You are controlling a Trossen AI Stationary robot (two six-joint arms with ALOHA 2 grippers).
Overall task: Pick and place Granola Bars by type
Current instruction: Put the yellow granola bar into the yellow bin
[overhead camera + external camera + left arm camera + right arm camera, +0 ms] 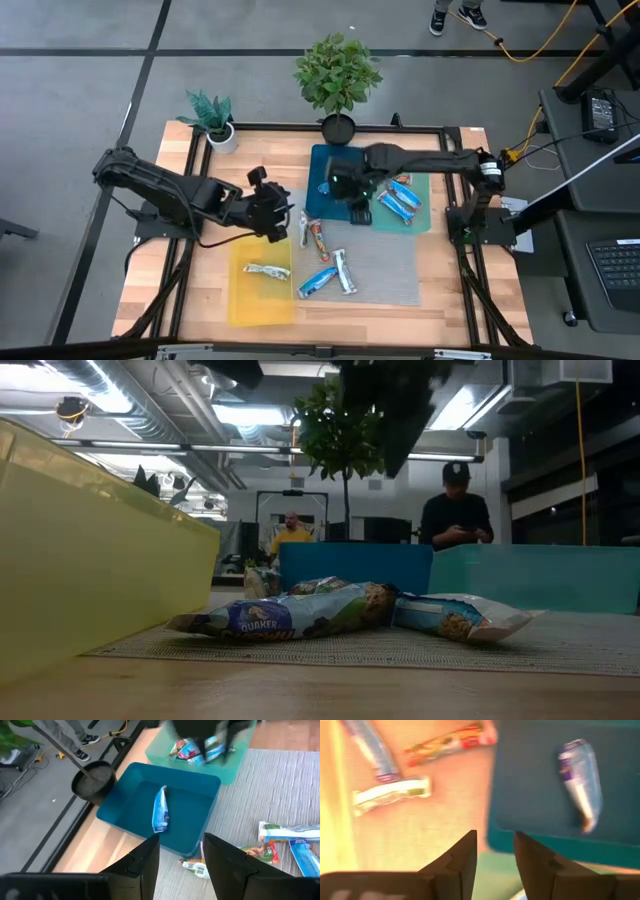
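Several wrapped granola bars lie about. One blue bar [161, 810] rests flat in the dark blue tray [325, 165]. Blue-and-red bars [400, 203] lie in the teal tray [425, 215]. One pale bar [267, 270] sits in the yellow tray [245, 300]. Others lie on the grey mat: a red-orange bar [316, 236], two pale ones [390, 795] and a blue one [320, 282]. My left gripper [282, 214] hovers open over the mat's left edge, empty [181, 855]. My right gripper [355, 205] hovers open and empty [495, 850] above the near edge of the blue tray.
Two potted plants [337, 75] [212, 115] stand at the table's far edge. The grey mat [390, 275] covers the middle near part. In the low view two bars [290, 615] [455, 618] lie on the mat in front; people stand in the room behind.
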